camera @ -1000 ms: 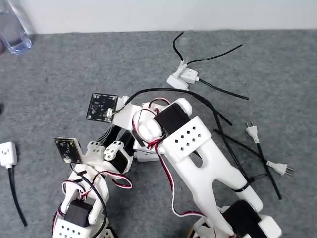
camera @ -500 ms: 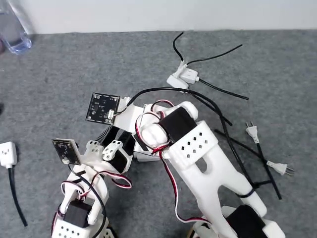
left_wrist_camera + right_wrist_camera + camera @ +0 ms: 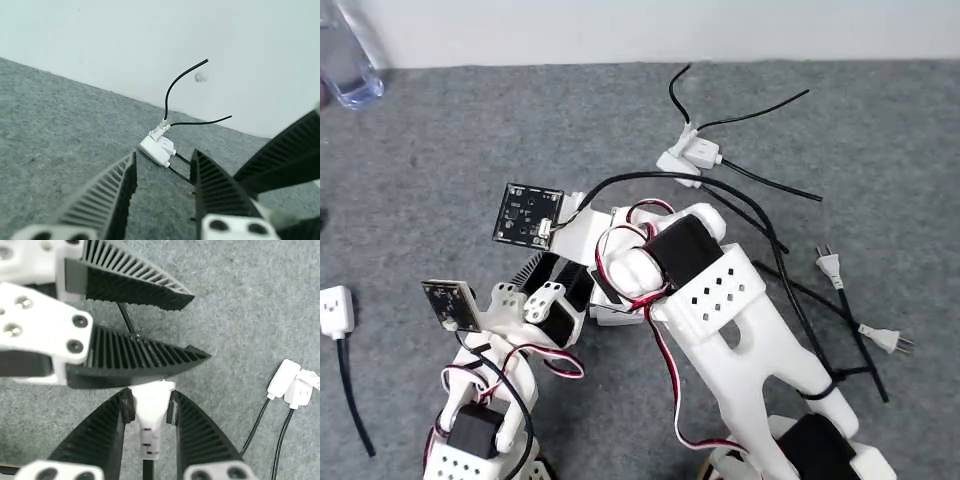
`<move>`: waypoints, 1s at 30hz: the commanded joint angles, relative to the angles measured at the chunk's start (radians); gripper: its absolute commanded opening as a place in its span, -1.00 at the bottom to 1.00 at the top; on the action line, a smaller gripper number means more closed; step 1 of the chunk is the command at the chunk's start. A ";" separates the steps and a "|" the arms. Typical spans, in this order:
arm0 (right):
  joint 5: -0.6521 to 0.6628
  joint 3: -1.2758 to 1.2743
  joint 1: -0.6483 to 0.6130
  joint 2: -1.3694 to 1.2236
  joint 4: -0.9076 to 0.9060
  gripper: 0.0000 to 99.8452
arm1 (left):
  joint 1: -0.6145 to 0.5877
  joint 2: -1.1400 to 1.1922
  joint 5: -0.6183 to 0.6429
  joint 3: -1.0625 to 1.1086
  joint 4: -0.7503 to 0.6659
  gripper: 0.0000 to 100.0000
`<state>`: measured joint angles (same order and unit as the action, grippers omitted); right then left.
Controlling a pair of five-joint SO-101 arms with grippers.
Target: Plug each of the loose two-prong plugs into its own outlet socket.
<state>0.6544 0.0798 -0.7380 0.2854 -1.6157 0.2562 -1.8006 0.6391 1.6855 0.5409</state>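
**Status: one plug gripped, none of the loose plugs seated yet.**
My right tool is clamped on a white plug mid-table; my left tool stands partly open and empty just beside it. The far pair appears joined. A two-prong plug and a second plug lie loose; a socket lies far left, unused.

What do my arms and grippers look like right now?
The left arm and right arm are white shells with black servo blocks, linked by looping red, white and black wires; the right one has a perforated plate. Each wrist carries a black square circuit board. The left gripper and right gripper have black, ribbed, tapering fingers on white mounts with dark screws.
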 commanded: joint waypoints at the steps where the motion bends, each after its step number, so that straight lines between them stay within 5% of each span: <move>1: -0.012 0.098 -0.010 0.068 -0.004 -0.98 | 0.006 0.006 -0.002 -0.001 0.018 -0.67; 30: -0.041 0.143 -0.038 0.068 0.005 -0.98 | 0.005 0.006 -0.002 -0.001 0.018 -0.67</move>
<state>0.6268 0.1396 -0.7518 0.3007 -1.6218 0.2532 -1.8006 0.6406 1.6886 0.5439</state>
